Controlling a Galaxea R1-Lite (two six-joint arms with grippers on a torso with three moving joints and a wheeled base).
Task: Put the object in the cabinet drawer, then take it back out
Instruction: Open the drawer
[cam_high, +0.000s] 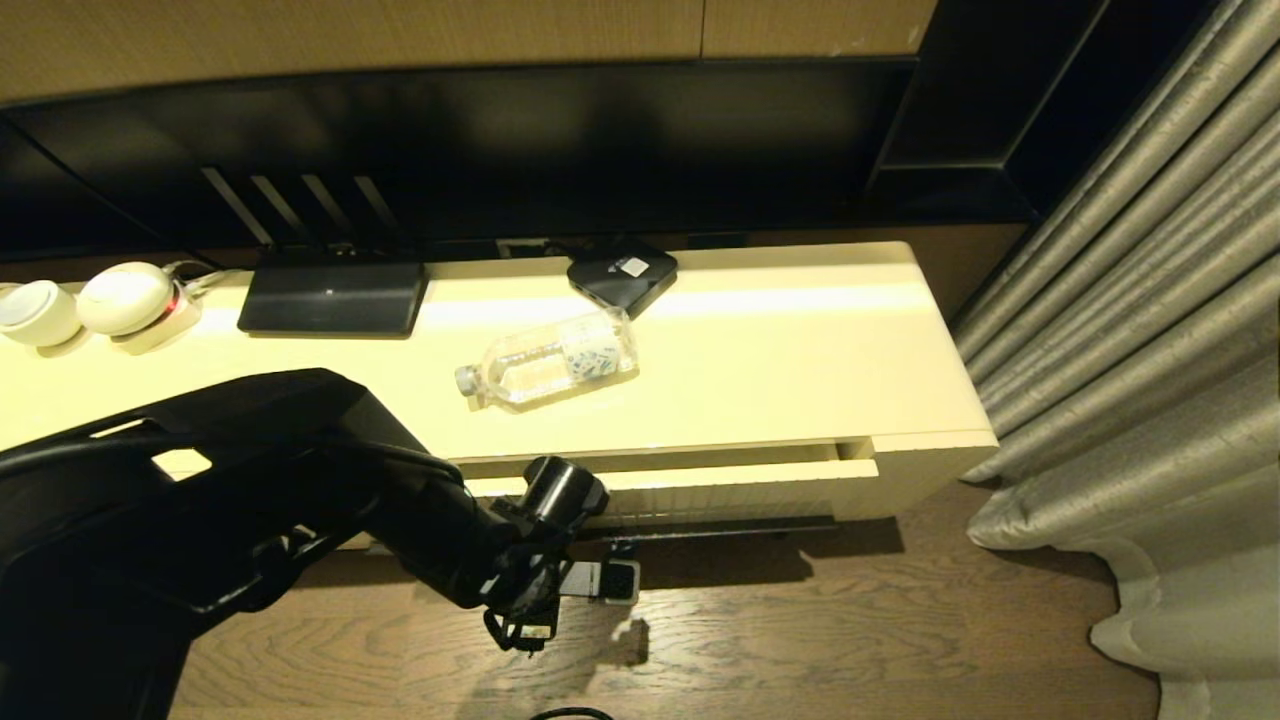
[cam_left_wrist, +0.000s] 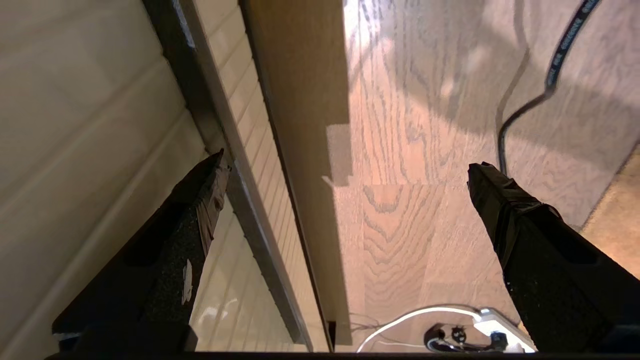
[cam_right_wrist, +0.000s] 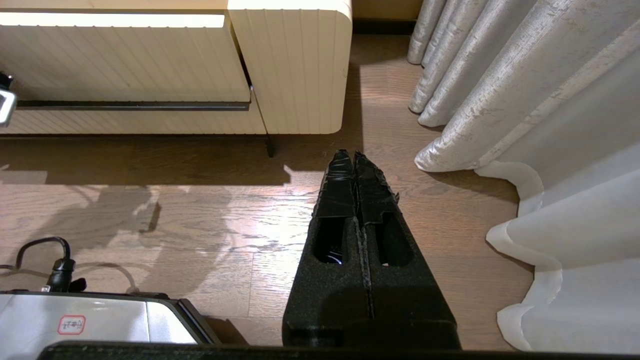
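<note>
The object, a small clear water bottle (cam_high: 548, 362) with a white label, lies on its side on the cream cabinet top. Below it the cabinet drawer (cam_high: 720, 487) stands pulled out a little, with its ribbed front (cam_right_wrist: 125, 60) and long dark handle slot (cam_right_wrist: 130, 105) in the right wrist view. My left gripper (cam_high: 605, 580) hangs low in front of the drawer, open and empty (cam_left_wrist: 345, 175). One fingertip (cam_left_wrist: 202, 200) lies by the dark slot (cam_left_wrist: 210, 125). The other is over the floor. My right gripper (cam_right_wrist: 355, 157) is shut and parked above the floor by the curtain.
A black square box (cam_high: 622, 271), a flat black router (cam_high: 332, 293) and two white round devices (cam_high: 125, 297) sit along the back of the cabinet top (cam_high: 800, 350). Grey curtains (cam_high: 1130, 300) hang at the right. A power strip with cables (cam_left_wrist: 480, 330) lies on the wooden floor.
</note>
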